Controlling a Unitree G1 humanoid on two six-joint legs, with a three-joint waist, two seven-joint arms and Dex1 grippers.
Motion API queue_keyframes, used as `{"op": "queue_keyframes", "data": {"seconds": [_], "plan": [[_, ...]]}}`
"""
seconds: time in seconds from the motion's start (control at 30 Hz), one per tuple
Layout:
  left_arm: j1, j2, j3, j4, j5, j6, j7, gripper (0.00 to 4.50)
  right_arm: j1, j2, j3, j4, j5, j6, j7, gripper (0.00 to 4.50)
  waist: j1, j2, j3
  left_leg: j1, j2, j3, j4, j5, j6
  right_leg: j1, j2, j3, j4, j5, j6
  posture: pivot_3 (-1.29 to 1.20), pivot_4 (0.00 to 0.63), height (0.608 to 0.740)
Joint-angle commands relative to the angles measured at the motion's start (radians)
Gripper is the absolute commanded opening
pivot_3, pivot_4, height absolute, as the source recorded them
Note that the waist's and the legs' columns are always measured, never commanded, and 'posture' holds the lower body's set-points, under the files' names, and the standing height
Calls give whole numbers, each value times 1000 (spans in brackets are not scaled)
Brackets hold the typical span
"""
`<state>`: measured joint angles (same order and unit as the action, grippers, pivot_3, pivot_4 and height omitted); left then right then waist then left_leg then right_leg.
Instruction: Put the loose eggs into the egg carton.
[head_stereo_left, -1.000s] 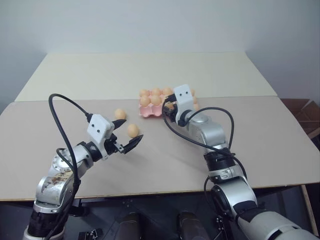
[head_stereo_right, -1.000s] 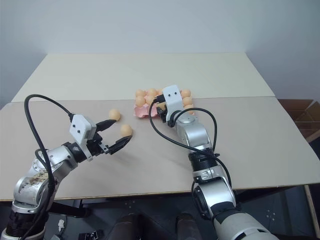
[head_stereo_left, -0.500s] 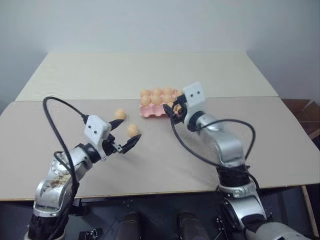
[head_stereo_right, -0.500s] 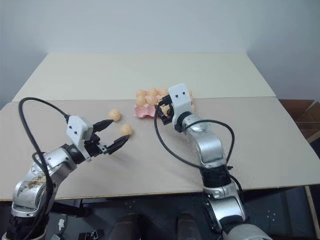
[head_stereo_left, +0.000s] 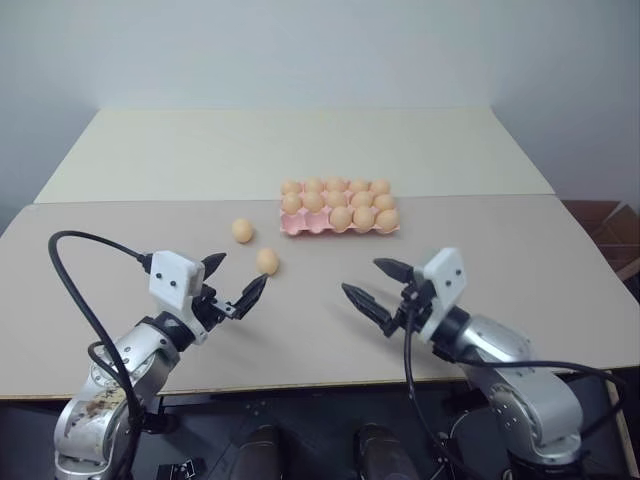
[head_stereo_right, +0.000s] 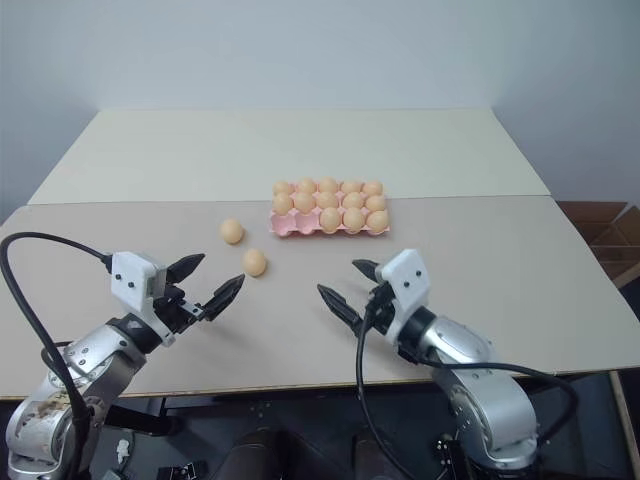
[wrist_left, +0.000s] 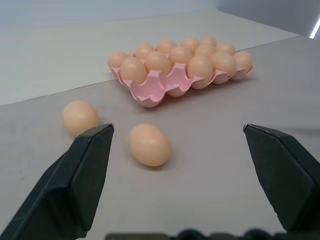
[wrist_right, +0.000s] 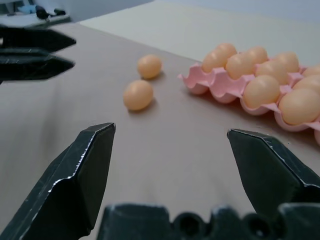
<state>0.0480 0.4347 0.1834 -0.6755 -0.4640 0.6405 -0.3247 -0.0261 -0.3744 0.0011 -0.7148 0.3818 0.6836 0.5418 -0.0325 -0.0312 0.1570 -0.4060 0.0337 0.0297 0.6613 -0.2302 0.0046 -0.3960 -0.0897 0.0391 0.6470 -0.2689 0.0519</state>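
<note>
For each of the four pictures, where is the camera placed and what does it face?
Left eye, right eye: on the head, looking down over the table; both arms show, left gripper and right gripper open.
Left wrist: between its open jaws, facing two loose eggs and the egg carton.
Right wrist: between its open jaws, facing the same eggs and carton.
</note>
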Motion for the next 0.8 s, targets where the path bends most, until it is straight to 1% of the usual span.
{"op": "queue_keyframes", "data": {"seconds": [0.03,0.13,0.2,0.33,0.43,0.67,0.8], "plan": [[3,-25,-40,-52,49,36,86,4500,20,-35,-35,-51,63,-40,49,4370,-1,0,0,0,0,0,0,0,0,0,0,0,0,0,0,0,150,740],[-13,-55,-98,-60,119,71,171,4500,38,-74,-37,-54,79,-47,78,4370,7,0,0,1,0,0,0,0,0,2,0,0,0,0,0,0,150,740],[-47,-72,-137,-52,149,108,209,4500,41,-85,-19,-48,53,-70,68,4370,14,0,0,1,0,0,0,0,0,2,0,0,-1,0,0,0,150,740],[-151,-135,-207,-14,203,185,290,4500,20,-94,10,-30,34,-96,62,4370,23,-1,0,1,-1,-1,0,0,0,3,0,-1,-1,0,0,0,150,740],[-226,-201,-213,36,214,219,329,4500,9,-96,23,-24,28,-106,58,4370,22,-1,0,1,-2,-1,0,0,0,3,0,-1,-2,0,1,0,150,740],[-344,-233,-225,134,245,316,346,4500,-1,-111,33,-26,22,-104,49,4370,21,-1,0,1,-2,-2,0,0,0,3,0,-1,-1,0,1,0,150,740],[-398,-292,-178,190,236,367,376,4500,-10,-118,32,-28,26,-100,42,4370,21,-1,0,1,-2,-2,0,0,0,3,0,-2,-2,0,1,0,150,740]]}}
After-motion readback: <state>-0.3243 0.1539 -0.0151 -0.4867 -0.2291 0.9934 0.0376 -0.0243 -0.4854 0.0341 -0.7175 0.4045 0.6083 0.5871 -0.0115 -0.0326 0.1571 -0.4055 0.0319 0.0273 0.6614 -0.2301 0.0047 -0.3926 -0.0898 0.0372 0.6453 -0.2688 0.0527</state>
